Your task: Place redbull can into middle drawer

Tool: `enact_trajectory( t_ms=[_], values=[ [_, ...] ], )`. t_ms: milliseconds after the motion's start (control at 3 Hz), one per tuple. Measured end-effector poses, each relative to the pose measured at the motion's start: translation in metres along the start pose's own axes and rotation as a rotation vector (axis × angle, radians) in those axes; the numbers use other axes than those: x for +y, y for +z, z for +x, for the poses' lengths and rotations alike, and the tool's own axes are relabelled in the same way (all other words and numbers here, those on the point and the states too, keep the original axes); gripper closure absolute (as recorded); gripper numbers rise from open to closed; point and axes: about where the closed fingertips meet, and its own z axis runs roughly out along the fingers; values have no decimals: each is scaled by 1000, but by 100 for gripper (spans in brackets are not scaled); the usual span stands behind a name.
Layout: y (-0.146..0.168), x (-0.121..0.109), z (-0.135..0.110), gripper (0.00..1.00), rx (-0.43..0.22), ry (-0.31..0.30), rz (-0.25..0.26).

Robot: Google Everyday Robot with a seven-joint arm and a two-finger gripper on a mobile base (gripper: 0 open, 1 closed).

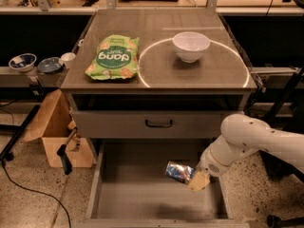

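Observation:
The redbull can (178, 171), blue and silver, lies tilted on its side in my gripper (194, 178), which is shut on it. The can hangs over the right half of the pulled-out middle drawer (128, 194), a shallow grey tray with a flat floor, a little above that floor. My white arm (256, 144) comes in from the right, over the drawer's right wall.
A closed drawer front with a dark handle (159, 123) sits above the open drawer. On the cabinet top are a green snack bag (113, 57) and a white bowl (191, 45). A cardboard box (57, 132) stands on the floor to the left.

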Motion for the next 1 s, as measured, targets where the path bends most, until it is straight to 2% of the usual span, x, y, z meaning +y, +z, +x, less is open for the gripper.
enact_trajectory(
  t_ms=[667,1000],
  values=[
    [53,0,34,100,66,63,-79],
    [75,-2,49,100,101,101,-88]
  ],
)
